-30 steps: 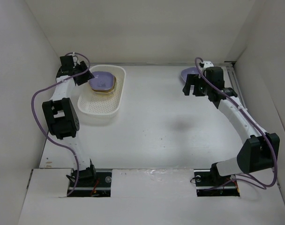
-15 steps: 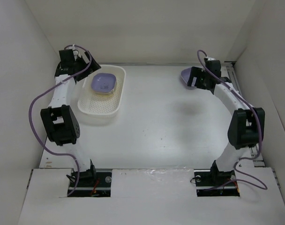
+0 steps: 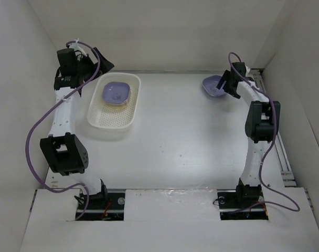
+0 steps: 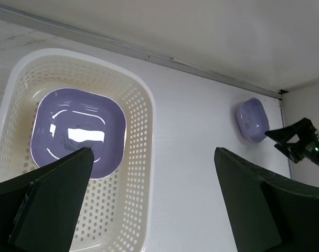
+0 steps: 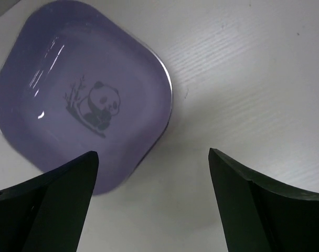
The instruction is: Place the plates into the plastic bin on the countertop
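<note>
Well right of the plastic bin [image 3: 110, 122], a glossy lavender plate [image 5: 81, 105] lies on the countertop [image 3: 170, 136], printed with a panda and bamboo; a second lavender plate [image 3: 116, 93] tops a stack inside the bin, those beneath mostly hidden; the right gripper [image 5: 151, 210] hovers over the lone plate, the left gripper [image 4: 154, 205] above the bin, both with jaws apart and empty.

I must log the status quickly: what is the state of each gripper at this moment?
Left gripper: open, holding nothing, near the plastic bin.
Right gripper: open, holding nothing, by the lavender plate.
</note>
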